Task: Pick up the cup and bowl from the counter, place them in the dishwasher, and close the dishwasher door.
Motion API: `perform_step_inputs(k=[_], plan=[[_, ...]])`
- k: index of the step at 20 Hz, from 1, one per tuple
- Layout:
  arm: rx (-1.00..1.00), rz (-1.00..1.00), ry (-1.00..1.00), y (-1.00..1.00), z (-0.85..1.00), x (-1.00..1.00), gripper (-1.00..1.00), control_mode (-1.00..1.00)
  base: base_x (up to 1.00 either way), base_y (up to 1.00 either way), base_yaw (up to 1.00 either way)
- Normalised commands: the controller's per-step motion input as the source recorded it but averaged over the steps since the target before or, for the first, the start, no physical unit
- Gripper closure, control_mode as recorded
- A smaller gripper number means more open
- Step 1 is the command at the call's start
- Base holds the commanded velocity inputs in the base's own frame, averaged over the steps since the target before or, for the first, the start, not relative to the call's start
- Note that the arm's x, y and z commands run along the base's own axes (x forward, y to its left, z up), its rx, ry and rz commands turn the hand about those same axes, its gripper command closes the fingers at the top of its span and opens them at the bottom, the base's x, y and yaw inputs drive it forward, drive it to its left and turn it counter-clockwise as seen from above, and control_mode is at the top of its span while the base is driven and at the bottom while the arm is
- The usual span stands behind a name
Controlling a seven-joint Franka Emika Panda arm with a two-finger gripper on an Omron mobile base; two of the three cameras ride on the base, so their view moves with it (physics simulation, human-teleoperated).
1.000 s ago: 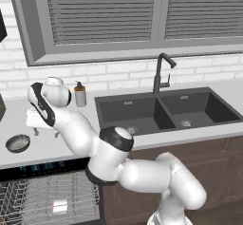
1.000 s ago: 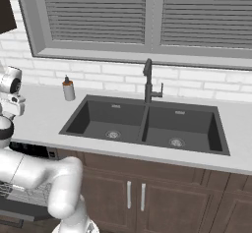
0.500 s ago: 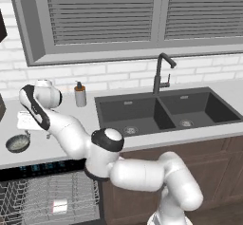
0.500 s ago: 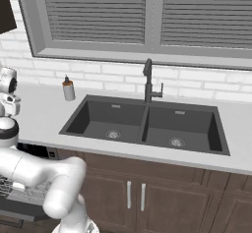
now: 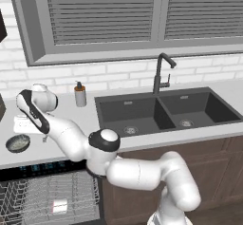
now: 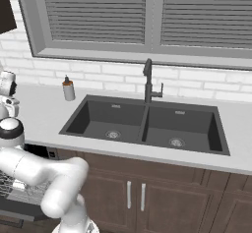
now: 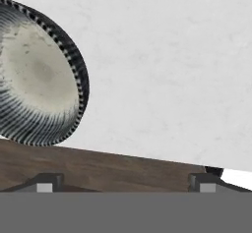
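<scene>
A long pale counter (image 5: pixel 90 119) runs under a white brick wall and a grey-framed window with shut blinds. A dark double sink (image 5: pixel 163 110) with a black faucet (image 5: pixel 160 74) is set into it, and a soap dispenser (image 5: pixel 80 95) stands near the sink's left corner. Brown cabinets (image 6: pixel 147 192) sit below. The dishwasher (image 5: pixel 47 195) stands open, its wire racks showing. The bowl (image 5: pixel 18 143) rests on the counter near the front edge at far left. The gripper (image 7: pixel 123 183) hangs over the counter beside the bowl, jaws spread wide, holding nothing. I cannot make out the cup.
</scene>
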Motion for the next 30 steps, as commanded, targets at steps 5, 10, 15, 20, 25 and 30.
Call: perform_step_inputs(k=[5,10,15,20,25,30], plan=[[0.0,-0.13,-0.03,0.11,-0.03,0.16,-1.0,-1.0,0.0,0.0,0.0],[0.0,-0.19,0.0,0.13,0.0,0.2,-1.0,-1.0,0.0,0.0,0.0],[0.0,-0.19,-0.01,0.16,-0.12,0.16,-1.0,-1.0,0.0,0.0,0.0],[-0.08,-0.02,0.02,0.25,-0.2,0.14,-1.0,-1.0,0.0,0.0,0.0],[-0.14,0.02,0.06,0.17,-0.3,0.08,-1.0,-1.0,0.0,0.0,0.0],[-0.07,0.01,0.11,0.12,-0.2,0.0,-1.0,-1.0,0.0,0.0,0.0]])
